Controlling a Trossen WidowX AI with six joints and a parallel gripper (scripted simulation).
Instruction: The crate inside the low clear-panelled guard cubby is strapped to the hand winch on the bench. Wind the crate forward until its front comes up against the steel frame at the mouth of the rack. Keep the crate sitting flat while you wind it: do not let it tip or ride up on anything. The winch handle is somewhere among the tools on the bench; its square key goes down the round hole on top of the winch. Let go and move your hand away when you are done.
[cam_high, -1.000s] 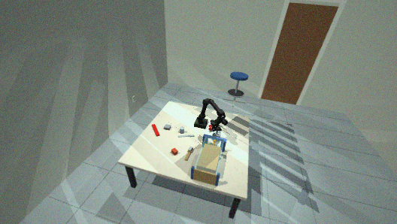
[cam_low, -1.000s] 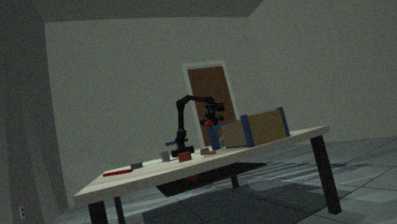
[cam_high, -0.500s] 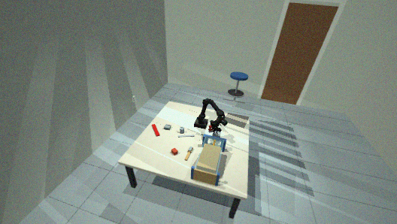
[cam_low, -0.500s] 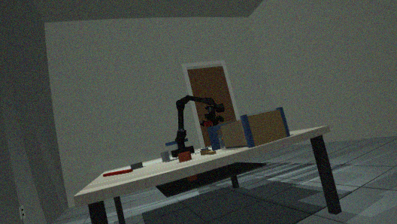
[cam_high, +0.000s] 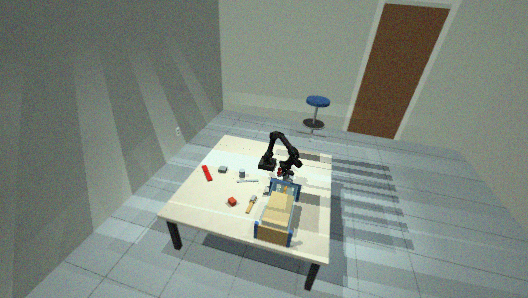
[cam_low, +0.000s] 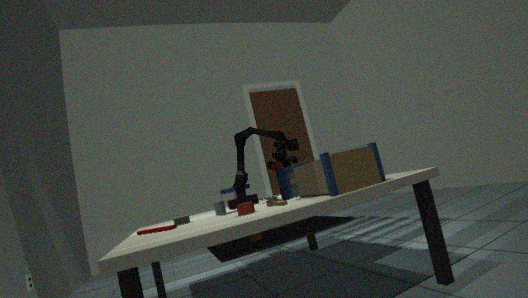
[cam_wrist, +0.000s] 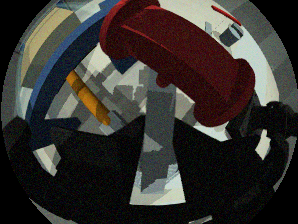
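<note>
My gripper (cam_high: 284, 172) (cam_low: 281, 161) (cam_wrist: 157, 120) is shut on the winch handle, which has a dark red grip (cam_wrist: 175, 47) and a flat grey arm (cam_wrist: 159, 112). The handle is near the cubby's mouth, above the winch area. The handle and fingers mostly hide the winch, and its hole and the square key cannot be made out. The tan crate (cam_high: 278, 207) (cam_low: 311, 178) sits in the cubby behind the blue frame (cam_low: 285, 184) (cam_wrist: 56, 70) and looks flat. An orange tool handle shows near the mouth; the crate's exact gap to the frame is unclear.
On the bench (cam_high: 195, 200) are a red bar (cam_high: 207, 173) (cam_low: 157, 229), a grey block (cam_high: 223, 169), a grey cylinder (cam_high: 242, 173) (cam_wrist: 231, 35), a thin pale tool (cam_high: 248, 181), a red block (cam_high: 232, 201) (cam_low: 245, 208) and a wooden-handled tool (cam_high: 249, 207) beside the cubby.
</note>
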